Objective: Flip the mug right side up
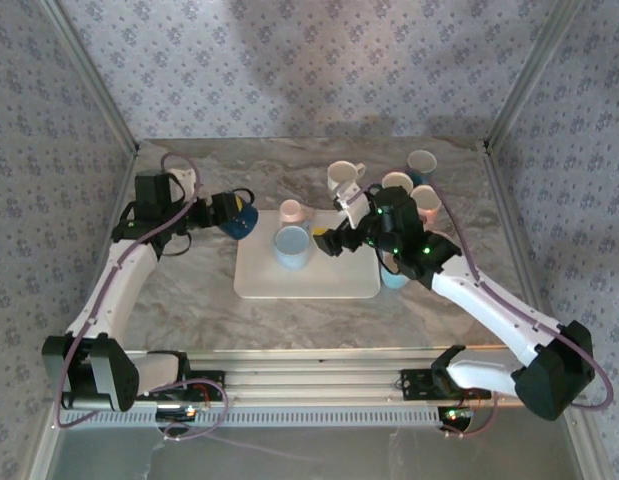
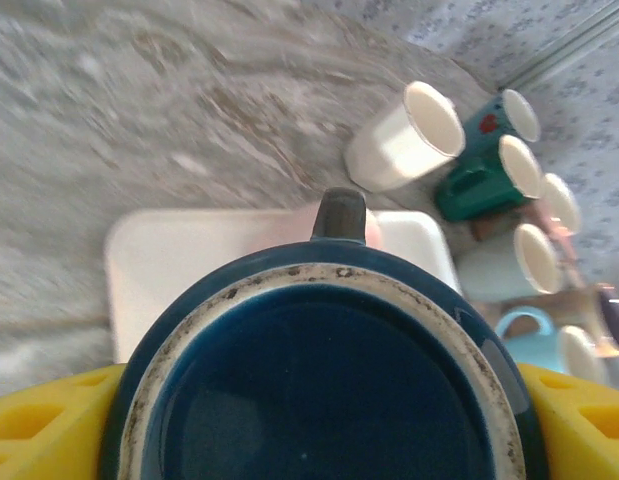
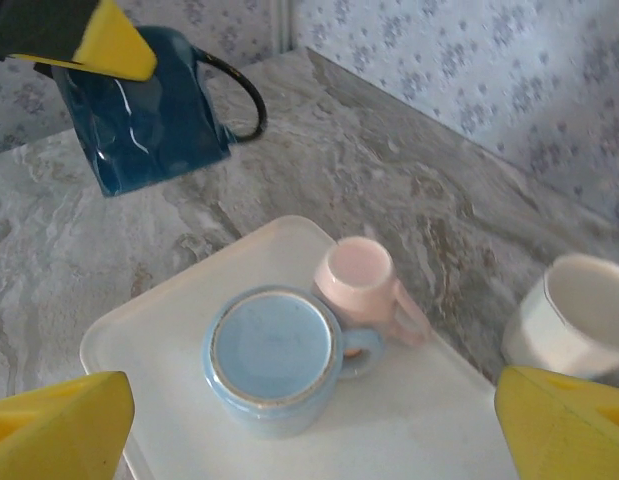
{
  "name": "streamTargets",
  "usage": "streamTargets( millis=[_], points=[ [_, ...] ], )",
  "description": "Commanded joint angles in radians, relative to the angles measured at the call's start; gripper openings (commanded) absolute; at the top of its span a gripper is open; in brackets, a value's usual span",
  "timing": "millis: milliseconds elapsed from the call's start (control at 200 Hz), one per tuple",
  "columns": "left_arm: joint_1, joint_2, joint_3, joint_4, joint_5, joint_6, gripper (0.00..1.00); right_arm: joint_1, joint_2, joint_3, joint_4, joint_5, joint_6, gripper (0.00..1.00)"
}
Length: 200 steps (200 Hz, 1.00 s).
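Left tool (image 1: 221, 208) is clamped on the dark blue mug (image 3: 149, 110), 1 yellow finger on each side of the body. The mug hangs clear of the counter (image 1: 189, 300), just off the far-left corner of the white tray (image 1: 289, 285). In my left wrist view the unglazed foot ring faces the camera and the handle points away. From the right wrist view the mug sits tilted in the grip, handle out to the side. My read: mid-flip — mug is in the air, not upright and not set down. The next move calls for the right tool to come over to the dark blue mug and close on it in the air before I open the left. Main risks look like touching down on an edge and tipping, or the handle catching the tray rim. Right tool (image 3: 309, 425) is spread wide with nothing in it, hovering above the tray over the light blue mug (image 3: 274, 350). That mug looks base-up too, with the pink mug (image 3: 354, 270) just beside it — possibly the next candidate, but that's a guess.
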Motion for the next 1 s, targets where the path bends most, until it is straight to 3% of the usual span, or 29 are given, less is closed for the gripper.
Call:
streamTargets(
  millis=[0,225,400,580,640,994],
  points=[
    [-0.001,0.009,0.083,-0.018,0.18,-0.21,0.37,0.051,0.029,0.056,0.032,0.011,-0.166,0.93],
    [-0.001,0.059,0.103,-0.003,0.278,-0.426,0.33,0.152,0.075,0.035,0.103,0.074,-0.419,0.91],
    [-0.012,0.123,0.176,-0.084,0.38,-0.429,0.32,0.151,0.092,-0.033,0.231,0.016,-0.543,0.91],
    [-0.059,0.182,0.255,-0.199,0.434,-0.39,0.27,0.147,0.119,-0.043,0.335,0.003,-0.571,0.85],
    [-0.069,0.19,0.265,-0.206,0.437,-0.384,0.25,0.144,0.129,-0.033,0.358,0.003,-0.559,0.76],
    [-0.109,0.207,0.291,-0.216,0.434,-0.402,0.25,0.126,0.174,-0.027,0.454,0.026,-0.536,0.63]
  ],
)
